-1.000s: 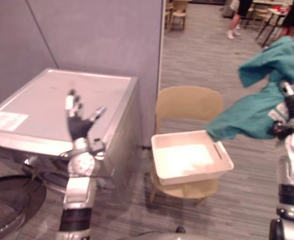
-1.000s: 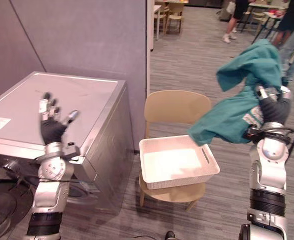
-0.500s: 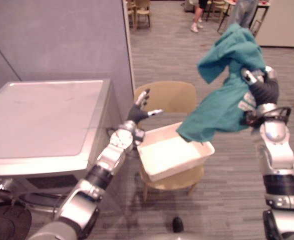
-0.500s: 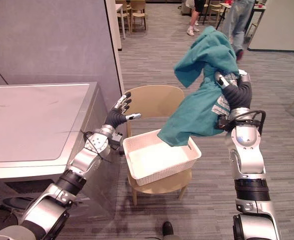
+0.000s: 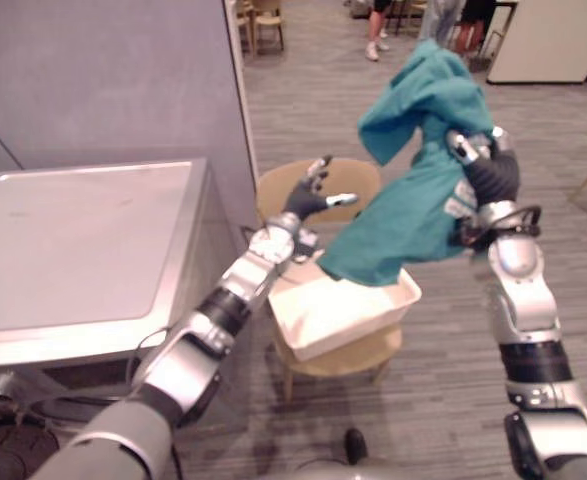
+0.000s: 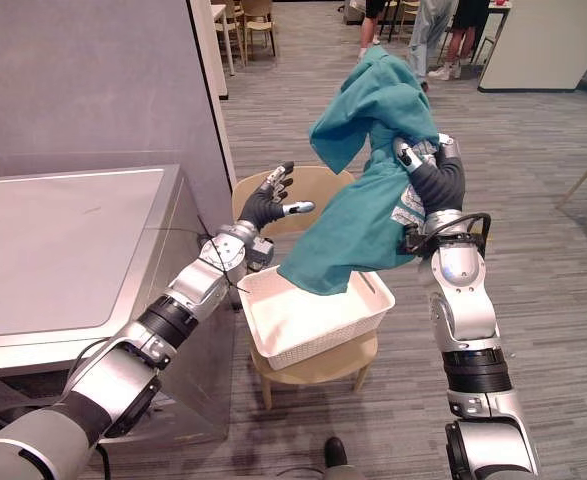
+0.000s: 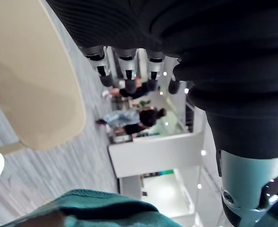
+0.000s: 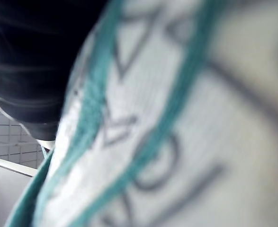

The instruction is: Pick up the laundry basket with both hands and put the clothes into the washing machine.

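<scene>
- Your right hand (image 6: 435, 185) is gripping the teal garment (image 6: 358, 230), with its fingers curling into the cloth, and it is holding it up high above the chair's right edge.
- The garment is draping over that hand and hanging down toward the laundry basket (image 6: 308, 350). Its lowest fold is hovering over the basket's far rim, and I cannot tell whether it is touching.
- The white basket is sitting on the seat of the tan chair (image 6: 323, 367), turned at an angle and covering most of the seat.
- Your left hand (image 6: 263, 207) is reaching out with nothing in it, its fingers (image 7: 124, 71) stretching straight and spread, in front of the chair's backrest above the basket's far left corner.
- The washing machine (image 6: 63, 250) is standing just left of the chair, against the grey partition (image 6: 93, 80).
- People's legs (image 5: 378, 30) are showing at the far end of the room.
</scene>
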`<state>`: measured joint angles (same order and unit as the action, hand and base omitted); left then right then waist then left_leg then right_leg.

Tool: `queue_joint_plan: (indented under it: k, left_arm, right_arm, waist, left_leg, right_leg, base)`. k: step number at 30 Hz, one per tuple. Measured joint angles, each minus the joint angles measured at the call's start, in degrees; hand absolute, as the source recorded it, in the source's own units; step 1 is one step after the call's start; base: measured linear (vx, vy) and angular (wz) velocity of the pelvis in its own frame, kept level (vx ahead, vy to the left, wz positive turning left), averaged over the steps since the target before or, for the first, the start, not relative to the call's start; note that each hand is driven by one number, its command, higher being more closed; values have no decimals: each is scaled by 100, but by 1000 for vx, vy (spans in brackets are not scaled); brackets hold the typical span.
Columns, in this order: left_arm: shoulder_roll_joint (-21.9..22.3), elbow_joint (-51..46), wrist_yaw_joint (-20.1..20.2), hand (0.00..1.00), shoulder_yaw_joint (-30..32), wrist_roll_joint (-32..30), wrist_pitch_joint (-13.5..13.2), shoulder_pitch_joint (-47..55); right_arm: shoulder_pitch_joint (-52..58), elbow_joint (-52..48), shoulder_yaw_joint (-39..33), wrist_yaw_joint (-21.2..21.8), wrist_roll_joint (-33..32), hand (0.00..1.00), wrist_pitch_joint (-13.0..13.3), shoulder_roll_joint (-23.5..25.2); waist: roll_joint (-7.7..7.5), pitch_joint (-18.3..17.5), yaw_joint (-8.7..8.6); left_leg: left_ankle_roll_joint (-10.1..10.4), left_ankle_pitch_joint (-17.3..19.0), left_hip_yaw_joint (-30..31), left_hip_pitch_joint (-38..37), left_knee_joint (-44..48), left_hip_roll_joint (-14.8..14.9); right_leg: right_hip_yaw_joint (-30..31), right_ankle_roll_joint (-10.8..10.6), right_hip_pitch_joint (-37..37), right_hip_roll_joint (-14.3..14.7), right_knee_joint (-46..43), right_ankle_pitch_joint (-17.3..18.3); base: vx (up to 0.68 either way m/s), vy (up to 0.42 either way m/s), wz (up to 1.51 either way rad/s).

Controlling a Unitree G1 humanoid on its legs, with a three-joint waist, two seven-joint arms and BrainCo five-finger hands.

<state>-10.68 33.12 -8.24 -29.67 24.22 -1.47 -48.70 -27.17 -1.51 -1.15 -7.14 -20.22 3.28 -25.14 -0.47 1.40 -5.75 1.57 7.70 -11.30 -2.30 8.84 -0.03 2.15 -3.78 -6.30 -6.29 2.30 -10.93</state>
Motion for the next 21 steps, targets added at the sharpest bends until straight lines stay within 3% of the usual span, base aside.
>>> queue_joint_plan:
  k: [12, 21]
  left_arm:
    - [180, 118, -32, 0, -261, 473, 6, -265]
    - [188, -204, 217, 0, -463, 1036, 109, -265]
  right_arm:
    - [-99, 0, 162, 5, -9, 100, 0, 17]
    - [-96, -68, 131, 122, -1, 100, -6, 13]
  waist:
    - [102, 64, -46]
    - [111, 69, -132]
  left_leg:
    - [0, 0, -16, -45, -50, -4]
    - [0, 0, 37, -90, -83, -1]
  right_leg:
    - [19, -1, 11, 5, 12, -1]
    - [-23, 3, 102, 4, 100, -12]
  base:
    - [0, -1, 0]
    - [0, 0, 2]
